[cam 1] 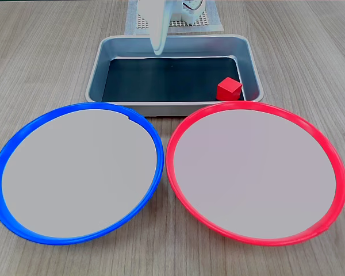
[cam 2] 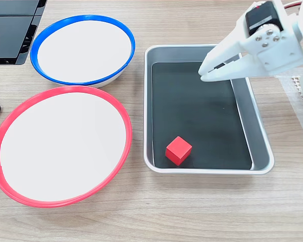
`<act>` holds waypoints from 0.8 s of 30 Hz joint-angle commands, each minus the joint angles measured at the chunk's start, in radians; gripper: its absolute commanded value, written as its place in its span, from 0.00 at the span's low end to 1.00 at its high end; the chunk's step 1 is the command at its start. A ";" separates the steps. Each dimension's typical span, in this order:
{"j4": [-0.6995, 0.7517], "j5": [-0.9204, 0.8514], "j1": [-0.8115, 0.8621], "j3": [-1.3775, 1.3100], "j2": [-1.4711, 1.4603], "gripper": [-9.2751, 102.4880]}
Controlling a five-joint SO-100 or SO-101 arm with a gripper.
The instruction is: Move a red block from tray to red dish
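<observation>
Two white fingers [cam 2: 212, 70] make up the gripper [cam 2: 204, 74], and in a fixed view they come nearly together at the tips, a narrow stance with nothing between them; they hang over the far part of the tray [cam 2: 260, 143], above its dark bottom and clear of the walls. In a fixed view from the front the same gripper [cam 1: 158, 52] points down at the tray's back wall; I judge it a ready posture before any reach, since the fingers would need to spread to take a cube.

The red block [cam 2: 179, 150] lies on the tray's bottom, in the corner nearest the red dish [cam 2: 12, 194], just beside the walls and well apart from the fingers; sitting so near the walls, it may leave little room for a finger on that side. In the front view the block [cam 1: 229, 88] sits at the tray's [cam 1: 98, 72] right near corner, directly behind the red dish [cam 1: 333, 155].

The dish lies flat on the wooden worktop [cam 2: 192, 217], bare, its rim almost touching that of the blue-rimmed plate [cam 2: 40, 38] beside it; both stand close along the tray, which keeps the carry short. The block has yet to be picked up.
</observation>
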 commanded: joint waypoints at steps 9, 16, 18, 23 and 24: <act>0.035 -0.416 0.086 -0.772 -0.696 0.08; 0.000 -1.266 -0.118 -0.821 -0.899 0.08; -0.041 -1.536 -0.155 -0.753 -0.890 0.08; -0.060 -1.994 -0.199 -0.634 -0.861 0.08; -0.046 -2.095 -0.195 -0.609 -0.853 0.08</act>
